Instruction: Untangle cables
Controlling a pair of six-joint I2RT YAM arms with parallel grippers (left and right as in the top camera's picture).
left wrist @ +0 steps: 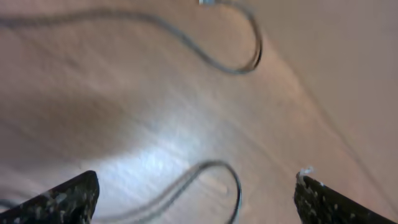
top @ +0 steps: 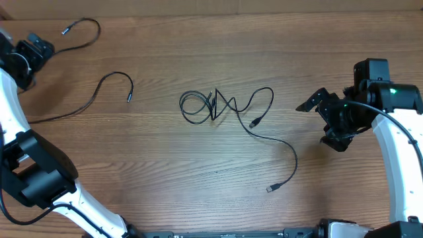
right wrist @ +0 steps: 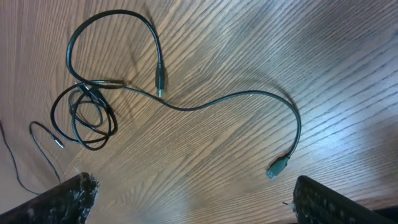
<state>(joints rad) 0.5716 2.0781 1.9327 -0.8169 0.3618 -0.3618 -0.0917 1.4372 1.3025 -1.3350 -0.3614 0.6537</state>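
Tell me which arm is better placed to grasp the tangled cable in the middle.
Right. The right gripper hovers open nearer the tangled cable, and its wrist camera sees it; the left gripper is at the far corner.

The left wrist view is blurred, with white glare on the brown wooden desk (left wrist: 124,134) between the fingers (left wrist: 62,199). The other views are sharp and evenly lit.

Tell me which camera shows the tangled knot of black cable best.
Right wrist: the knot fills more of the picture and is sharp enough to tell its loops apart. Overhead shows it whole but small, in the middle. Left wrist shows only blurred cable loops, not the knot.
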